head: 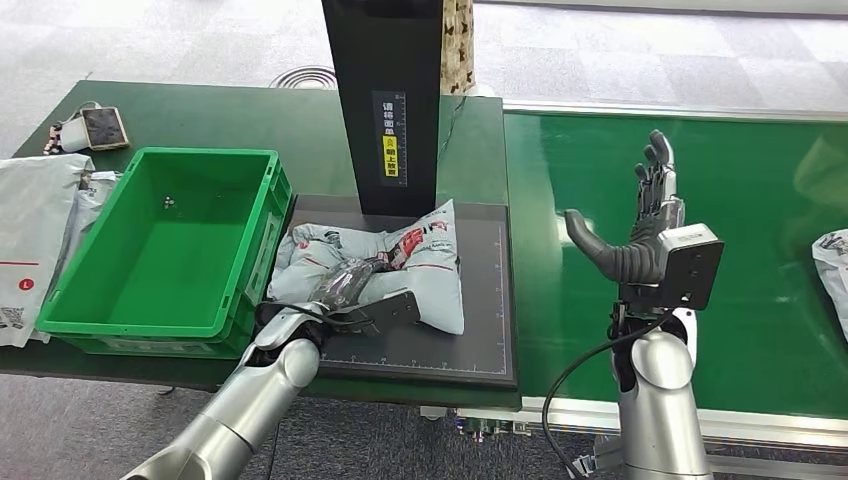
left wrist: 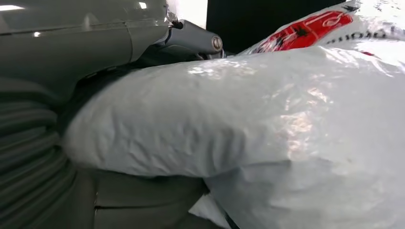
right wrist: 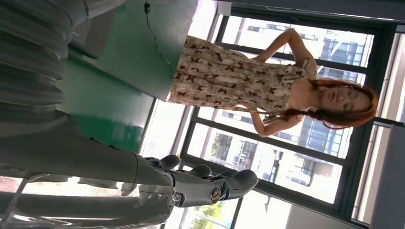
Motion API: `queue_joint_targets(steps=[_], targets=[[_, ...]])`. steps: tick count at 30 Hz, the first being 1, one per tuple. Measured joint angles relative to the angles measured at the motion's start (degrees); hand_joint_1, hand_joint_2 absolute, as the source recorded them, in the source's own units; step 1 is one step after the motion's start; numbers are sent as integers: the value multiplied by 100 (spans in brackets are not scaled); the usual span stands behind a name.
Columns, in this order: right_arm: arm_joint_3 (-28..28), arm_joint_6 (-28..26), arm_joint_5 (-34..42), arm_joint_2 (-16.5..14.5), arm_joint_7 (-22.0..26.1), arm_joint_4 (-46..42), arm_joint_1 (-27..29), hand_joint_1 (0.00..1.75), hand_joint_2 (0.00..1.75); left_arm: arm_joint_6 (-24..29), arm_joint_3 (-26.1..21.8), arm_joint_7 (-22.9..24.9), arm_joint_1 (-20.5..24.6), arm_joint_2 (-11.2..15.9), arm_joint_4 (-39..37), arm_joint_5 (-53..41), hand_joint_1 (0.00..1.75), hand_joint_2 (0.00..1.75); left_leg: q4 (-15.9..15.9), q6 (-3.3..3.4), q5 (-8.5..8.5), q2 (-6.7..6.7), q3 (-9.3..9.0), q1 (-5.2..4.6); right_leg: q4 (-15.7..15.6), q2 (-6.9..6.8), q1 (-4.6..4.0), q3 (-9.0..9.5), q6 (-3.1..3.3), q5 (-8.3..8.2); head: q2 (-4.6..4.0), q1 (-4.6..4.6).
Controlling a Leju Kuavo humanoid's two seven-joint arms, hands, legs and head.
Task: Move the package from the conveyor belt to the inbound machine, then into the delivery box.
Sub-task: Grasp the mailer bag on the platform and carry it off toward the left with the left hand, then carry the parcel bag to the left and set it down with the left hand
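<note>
Left hand [head: 345,300] grips package [head: 425,270]; right hand [head: 640,225] raised, fingers spread.

Phone [head: 104,127] on table corner, person [right wrist: 267,86] by windows

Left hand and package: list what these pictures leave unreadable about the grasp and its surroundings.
- Left hand fingers: head view blurs them; in the left wrist view the package covers them.
- Package label: red print, too blurred to read.
- Second package on the conveyor belt: cut off by the head view's right edge.
- Specks inside the green box: too small.
</note>
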State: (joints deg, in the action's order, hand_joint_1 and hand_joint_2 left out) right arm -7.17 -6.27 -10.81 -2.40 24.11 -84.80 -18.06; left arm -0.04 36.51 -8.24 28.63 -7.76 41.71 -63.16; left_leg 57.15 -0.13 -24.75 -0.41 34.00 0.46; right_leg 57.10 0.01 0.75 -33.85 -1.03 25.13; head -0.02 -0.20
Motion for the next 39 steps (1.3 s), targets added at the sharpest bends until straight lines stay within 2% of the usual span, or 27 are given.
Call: queue_joint_targets(steps=[7, 16, 19, 22, 24, 28, 32, 36, 39], targets=[[79, 27, -8, 0, -2, -160, 155, 0, 175, 527, -218, -240, -227, 0, 366, -216, 175, 175, 0, 0, 0, 1, 0, 0, 0, 2, 0, -3, 0, 0, 0, 0], [144, 106, 85, 2, 39, -280, 231, 0, 175, 1945, -601, -918, -487, 8, 1159, -62, 175, 175, 0, 0, 0, 2, 11, 0, 0, 3, 0, -14, 0, 0, 0, 0], [145, 99, 177, 2, 91, -279, 229, 0, 175, 2634, -706, -1306, -594, 13, 1500, 221, 175, 175, 0, 0, 0, 2, 14, 0, 0, 2, 0, -16, 0, 0, 0, 0], [145, 76, 262, 3, 133, -272, 228, 0, 175, 3395, -805, -1578, -738, 32, 2084, 411, 175, 175, 0, 0, -1, 2, 17, 0, 0, 2, -1, -18, 0, 0, 0, -1], [145, 38, 302, 4, 161, -260, 228, 0, 175, 3715, -870, -1563, -827, 64, 2571, 369, 175, 175, 0, 0, -1, 1, 18, 0, 0, 2, -1, -18, 0, 1, 0, -1], [145, -5, 318, 4, 189, -242, 229, 0, 175, 3962, -1091, -1008, -861, 145, 3302, -218, 175, 175, 0, 0, -1, 1, 17, 1, 0, 1, -1, -18, 0, 1, 0, -1], [145, -8, 312, 4, 190, -242, 233, 0, 175, 3770, -1478, -190, -755, 220, 3442, -712, 175, 175, -1, -2, 2, 3, 15, 1, 0, 3, -2, -18, 1, -1, 0, -1], [145, 1, 234, 4, 166, -243, 235, 0, 175, 3360, -1886, 514, -500, 282, 3185, -1189, 175, 175, 0, 0, 5, 0, 14, 1, 0, -1, -2, -17, 2, -2, 0, 1], [143, 58, 131, -15, 110, -224, 209, 0, 175, 2828, -2201, 1392, -16, 357, 2379, -1750, 175, 175, 0, -1, 7, 2, 15, 1, 2, 3, -2, -16, 4, -5, 0, 1]])
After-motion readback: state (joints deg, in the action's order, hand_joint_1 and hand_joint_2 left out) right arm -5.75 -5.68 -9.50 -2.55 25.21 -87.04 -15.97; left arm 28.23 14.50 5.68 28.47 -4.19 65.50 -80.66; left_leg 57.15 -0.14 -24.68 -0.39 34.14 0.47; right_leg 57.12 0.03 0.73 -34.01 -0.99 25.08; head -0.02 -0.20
